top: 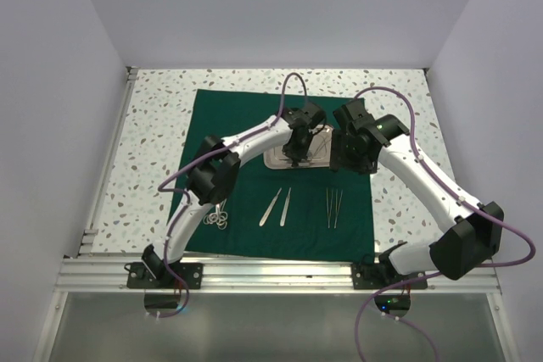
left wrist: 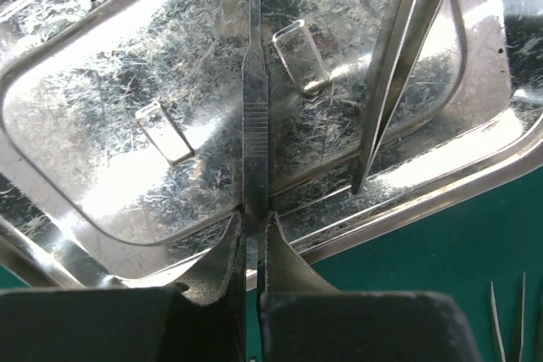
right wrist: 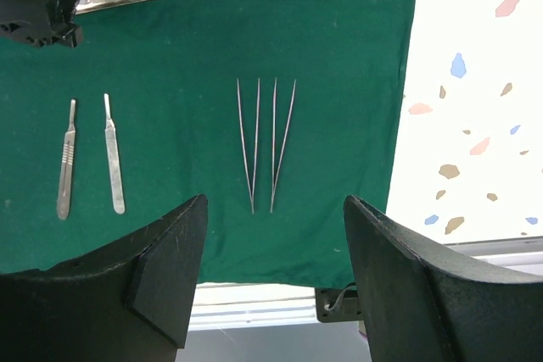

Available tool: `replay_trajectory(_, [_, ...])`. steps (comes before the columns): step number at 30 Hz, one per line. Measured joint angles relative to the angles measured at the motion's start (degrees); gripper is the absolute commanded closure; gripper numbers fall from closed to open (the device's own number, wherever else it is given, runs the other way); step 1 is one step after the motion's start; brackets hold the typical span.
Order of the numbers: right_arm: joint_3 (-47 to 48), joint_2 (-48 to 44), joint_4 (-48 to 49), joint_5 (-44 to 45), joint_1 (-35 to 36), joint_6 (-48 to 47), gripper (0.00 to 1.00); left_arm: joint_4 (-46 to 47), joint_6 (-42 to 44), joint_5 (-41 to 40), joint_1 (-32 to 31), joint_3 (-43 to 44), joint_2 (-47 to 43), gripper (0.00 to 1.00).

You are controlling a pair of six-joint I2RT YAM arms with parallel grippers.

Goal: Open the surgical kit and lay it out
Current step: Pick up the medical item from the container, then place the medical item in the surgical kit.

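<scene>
Left gripper (left wrist: 254,233) is down inside the tray (left wrist: 102,133). Its jaws are pinched almost shut on the near end of a flat steel handle (left wrist: 254,108) with a ridged grip. The handle lies along the tray floor, pointing away from the wrist camera. Just right of it in the tray, a long pair of tweezers (left wrist: 399,82) lies slanted, joined end toward the tray's near rim.

The tray sits on the dark green drape (top: 237,108), spread open and flat on the speckled table (top: 153,125). It lies toward the far side of the cloth, a little right of middle.

Right gripper (right wrist: 276,205) hangs just off the tray's right end. Its jaws are spread wide, nothing between them, looking down on cloth.

Now the instruments on the drape, all on the arm-base side of the tray. Two more flat handles (right wrist: 66,158) lie side by side below the tray's left half. Two thin tweezers (right wrist: 254,197) lie side by side below its right end, open tips toward the tray. The ring-handled instruments (top: 217,216) lie well off to the tray's near left, partly under the left arm, so I cannot tell how many.
</scene>
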Motion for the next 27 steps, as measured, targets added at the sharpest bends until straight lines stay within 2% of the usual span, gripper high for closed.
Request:
replay_trajectory(10, [0.0,0.0,0.4,-1.0,0.0,0.0,0.31,-5.1,0.8,-3.3,0.5,0.9,-0.6,1.0])
replay_trajectory(14, [0.0,0.0,0.9,-1.3,0.0,0.0,0.31,-6.6,0.3,-3.4,0.6,-0.6,-3.4,1.0])
replay_trajectory(21, [0.5,0.8,2.2,-1.3,0.0,-0.4,0.31,-5.8,-3.9,-2.3,0.3,-15.6,-18.0,1.0])
replay_trajectory(27, [5.9,6.2,2.8,-1.1,-0.1,-1.4,0.3,-3.3,-9.8,-0.5,-1.7,-32.1,-30.0,1.0])
